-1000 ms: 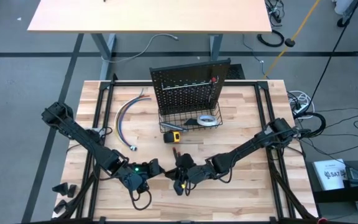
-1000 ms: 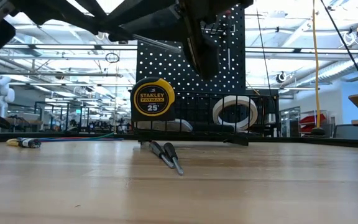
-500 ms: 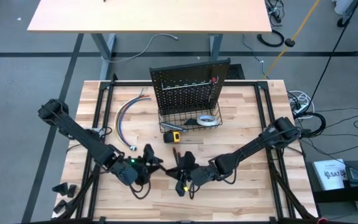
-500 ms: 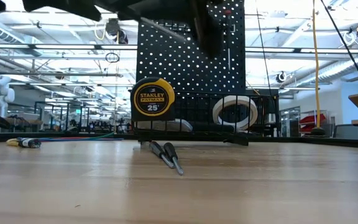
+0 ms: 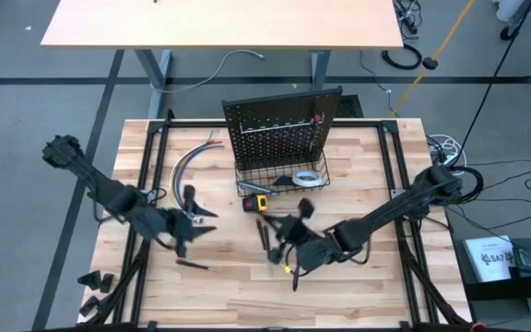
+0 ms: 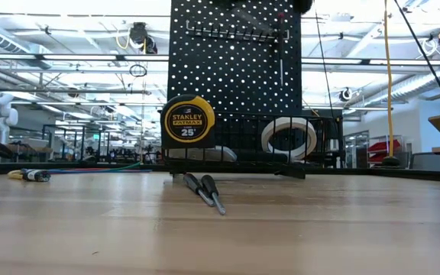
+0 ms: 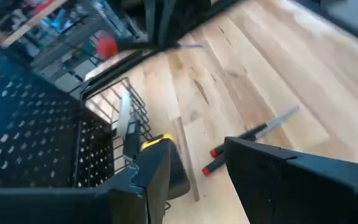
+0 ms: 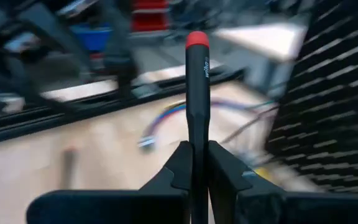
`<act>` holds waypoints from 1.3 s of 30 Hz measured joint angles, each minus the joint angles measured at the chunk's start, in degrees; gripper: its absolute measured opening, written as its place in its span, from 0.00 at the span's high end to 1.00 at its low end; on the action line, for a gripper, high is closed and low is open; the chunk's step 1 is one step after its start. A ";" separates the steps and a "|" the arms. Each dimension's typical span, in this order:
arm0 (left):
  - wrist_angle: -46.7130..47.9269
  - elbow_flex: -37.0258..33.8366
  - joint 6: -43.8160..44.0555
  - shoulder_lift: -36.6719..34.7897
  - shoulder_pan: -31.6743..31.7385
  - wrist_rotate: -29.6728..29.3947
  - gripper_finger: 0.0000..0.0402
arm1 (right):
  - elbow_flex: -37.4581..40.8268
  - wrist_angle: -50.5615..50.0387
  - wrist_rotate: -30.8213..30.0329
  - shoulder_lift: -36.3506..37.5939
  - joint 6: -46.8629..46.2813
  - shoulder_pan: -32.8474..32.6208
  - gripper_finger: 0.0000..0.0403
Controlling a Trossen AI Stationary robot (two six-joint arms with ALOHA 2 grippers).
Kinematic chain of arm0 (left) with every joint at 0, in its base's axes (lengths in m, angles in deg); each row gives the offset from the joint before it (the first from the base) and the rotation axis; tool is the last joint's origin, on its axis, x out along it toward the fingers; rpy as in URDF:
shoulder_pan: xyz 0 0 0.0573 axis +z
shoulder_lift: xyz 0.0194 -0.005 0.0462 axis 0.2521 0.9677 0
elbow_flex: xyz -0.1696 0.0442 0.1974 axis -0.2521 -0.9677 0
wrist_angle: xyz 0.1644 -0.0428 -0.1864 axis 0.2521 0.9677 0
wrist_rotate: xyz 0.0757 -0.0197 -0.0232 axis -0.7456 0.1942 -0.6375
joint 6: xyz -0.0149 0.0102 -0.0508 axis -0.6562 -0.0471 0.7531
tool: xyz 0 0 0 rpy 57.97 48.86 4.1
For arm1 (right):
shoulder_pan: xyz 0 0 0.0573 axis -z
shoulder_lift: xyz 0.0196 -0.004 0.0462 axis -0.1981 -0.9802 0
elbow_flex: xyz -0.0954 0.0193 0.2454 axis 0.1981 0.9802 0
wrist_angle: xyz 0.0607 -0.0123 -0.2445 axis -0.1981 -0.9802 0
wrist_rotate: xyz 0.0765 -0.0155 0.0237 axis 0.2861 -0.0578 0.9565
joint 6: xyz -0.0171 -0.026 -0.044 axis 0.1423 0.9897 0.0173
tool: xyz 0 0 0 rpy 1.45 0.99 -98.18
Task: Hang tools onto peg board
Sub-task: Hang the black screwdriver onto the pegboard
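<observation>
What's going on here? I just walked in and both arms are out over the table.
The right gripper is shut on a screwdriver with a red-ended handle, holding it above the table in front of the peg board. The left gripper is open and empty, off to the left side. Two screwdrivers lie on the table near the tape measure, and a tape roll sits in the basket at the board's foot.
</observation>
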 joint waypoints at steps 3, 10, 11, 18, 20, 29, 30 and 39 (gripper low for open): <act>-0.92 -3.10 4.05 -6.06 1.27 0.05 0.61 | 0.00 -5.95 -9.23 4.80 3.06 -0.39 0.96; -22.21 -20.26 7.99 -18.34 1.56 2.82 0.61 | 8.20 -14.17 -22.28 17.80 -2.68 0.42 0.96; -27.31 -23.53 7.25 -19.52 1.56 2.91 0.61 | 10.13 -14.12 -23.57 19.60 -4.82 0.76 0.96; -75.35 -43.27 -3.29 -21.74 3.50 2.21 0.61 | 20.26 -7.39 -25.03 26.36 -15.02 5.05 0.96; -83.87 -44.79 -4.17 -21.79 5.09 2.23 0.61 | 20.57 -0.91 -22.27 26.33 -9.37 6.55 0.96; -82.96 -44.26 2.46 -22.42 8.62 4.78 0.61 | 21.72 39.82 7.58 24.89 33.16 12.85 0.96; -81.84 -44.26 3.18 -22.42 8.77 4.76 0.61 | 22.89 44.68 8.29 24.89 35.80 13.04 0.96; -81.16 -44.26 5.23 -22.42 9.37 4.18 0.61 | 37.25 86.86 11.88 17.30 45.34 15.89 0.96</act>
